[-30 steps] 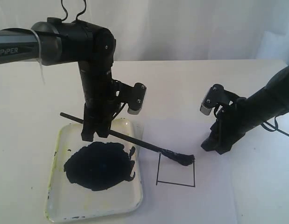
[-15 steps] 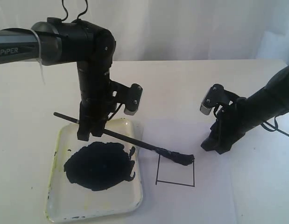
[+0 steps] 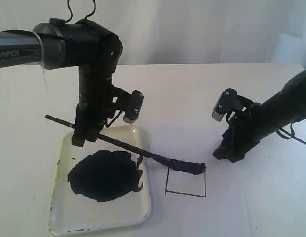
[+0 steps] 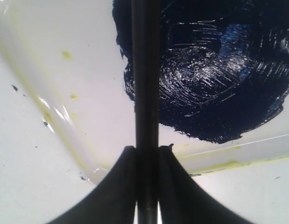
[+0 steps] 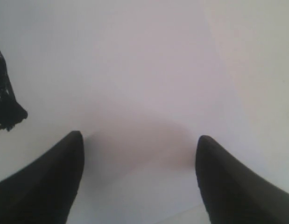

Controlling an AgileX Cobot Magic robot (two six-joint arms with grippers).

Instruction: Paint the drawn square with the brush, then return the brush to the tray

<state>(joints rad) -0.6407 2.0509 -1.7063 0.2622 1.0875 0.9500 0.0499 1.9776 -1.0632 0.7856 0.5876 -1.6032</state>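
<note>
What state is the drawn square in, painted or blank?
Partly painted. The drawn square has dark paint along its top edge and is still white below it; the brush has been drawn leftward along that edge from the top right corner.

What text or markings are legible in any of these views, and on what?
"PiPER": white lettering on the left arm, exterior view.
Nothing else is readable: the tray, the brush and the right arm show no lettering, and neither wrist view shows any.
</note>
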